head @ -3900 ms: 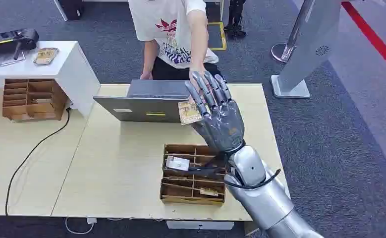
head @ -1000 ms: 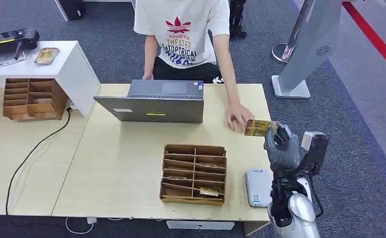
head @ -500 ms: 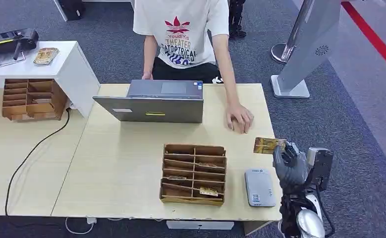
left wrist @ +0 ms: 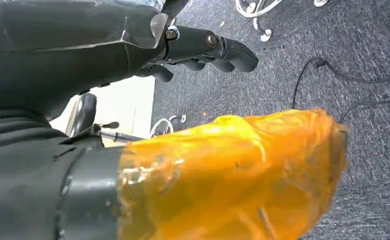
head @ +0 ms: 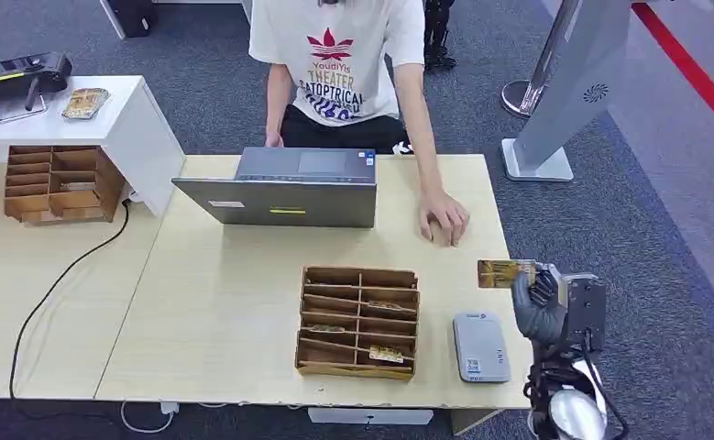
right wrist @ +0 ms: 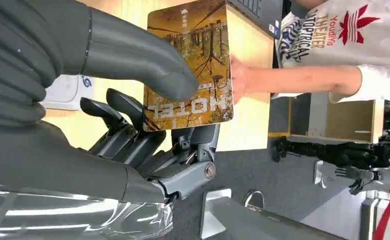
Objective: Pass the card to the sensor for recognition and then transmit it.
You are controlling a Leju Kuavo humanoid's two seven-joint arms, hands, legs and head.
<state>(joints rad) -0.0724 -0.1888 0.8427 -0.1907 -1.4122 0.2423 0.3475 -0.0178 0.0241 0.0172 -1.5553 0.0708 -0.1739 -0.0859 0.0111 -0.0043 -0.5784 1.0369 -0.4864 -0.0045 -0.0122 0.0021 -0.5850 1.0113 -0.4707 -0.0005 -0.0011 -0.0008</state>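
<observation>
Card (head: 505, 272) pinched by right hand (head: 538, 307), thumb over fingers (right wrist: 132, 135), above counter (head: 234, 302) edge, near reader (head: 480, 346). We lower card flat over reader, grip steady. Left hand (left wrist: 203, 47): fingers open, holding nothing.

We see our right robot hand (right wrist: 132, 100), grey with darker fingers, pinching a yellow-brown card printed with trees and the word HOTEL (right wrist: 190, 67) between its thick thumb and the fingers behind. Beyond the card lies the light wooden table (right wrist: 248, 85), where a person's hand (right wrist: 240, 80) rests. A white flat device (right wrist: 65, 92) sits on the table near the thumb.
</observation>
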